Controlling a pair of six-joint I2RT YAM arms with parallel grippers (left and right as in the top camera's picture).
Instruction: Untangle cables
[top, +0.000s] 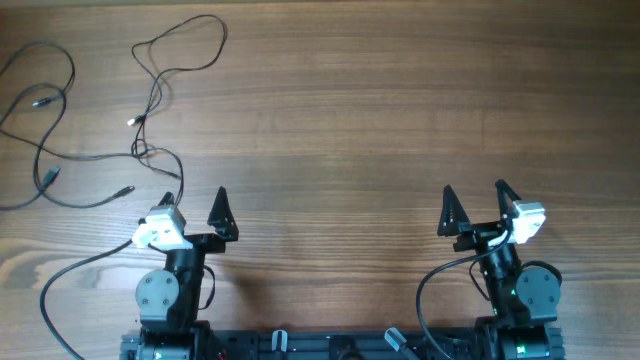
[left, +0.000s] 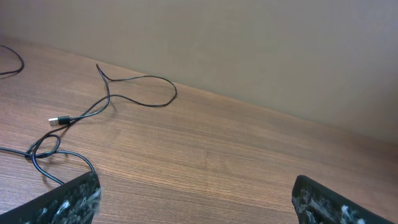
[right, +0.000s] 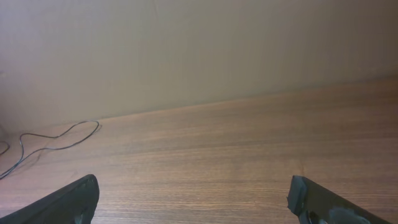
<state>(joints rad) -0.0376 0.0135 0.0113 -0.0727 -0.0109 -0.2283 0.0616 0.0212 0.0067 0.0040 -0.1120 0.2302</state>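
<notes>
Cables: thin black cords strewn over the far-left part of the table. A small knot lies just ahead and slightly left of the left gripper, with its long loop running away toward the far edge, and a second cord sprawls further left. Left gripper: fingers spread, holding nothing, judged the nearer arm for the knot. Right gripper: fingers likewise spread and empty, well apart from every cord

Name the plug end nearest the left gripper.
The dark plug just left of the left gripper; the silver plug and two far-left plugs lie farther off.
</notes>
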